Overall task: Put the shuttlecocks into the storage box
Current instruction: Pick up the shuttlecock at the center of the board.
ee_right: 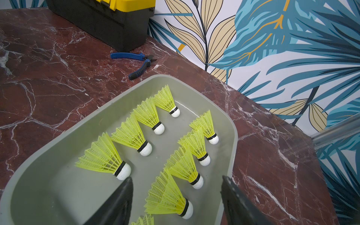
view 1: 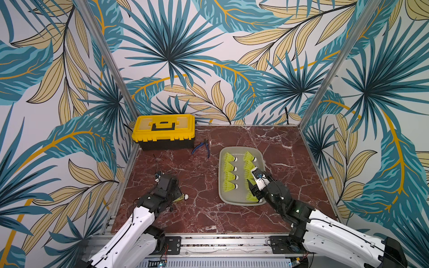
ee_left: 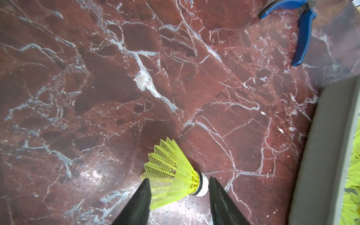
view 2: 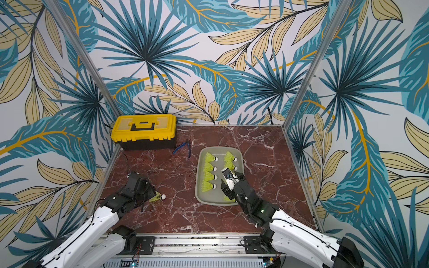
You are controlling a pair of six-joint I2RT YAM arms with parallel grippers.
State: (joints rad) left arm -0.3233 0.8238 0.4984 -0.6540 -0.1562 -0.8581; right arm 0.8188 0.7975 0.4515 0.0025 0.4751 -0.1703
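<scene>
One neon yellow-green shuttlecock (ee_left: pixel 171 175) lies on its side on the red marble table, seen in both top views (view 1: pixel 183 198) (view 2: pixel 159 197). My left gripper (ee_left: pixel 178 179) is open around it. One finger touches the skirt, and the other stands a sliver off the white tip. The grey storage box (view 1: pixel 220 176) (view 2: pixel 197 178) holds several shuttlecocks (ee_right: pixel 101 157) lying in two rows. My right gripper (ee_right: pixel 176 177) (view 1: pixel 251 178) hovers open over the box's near end with nothing held; a shuttlecock (ee_right: pixel 169 198) lies on the box floor below its fingers.
A yellow-lidded black toolbox (view 1: pixel 163 130) stands at the back left. Blue-handled pliers (view 1: pixel 202 148) (ee_right: pixel 136 62) lie between it and the box. Patterned walls and metal posts close in the table on three sides. A metal rail runs along the front edge.
</scene>
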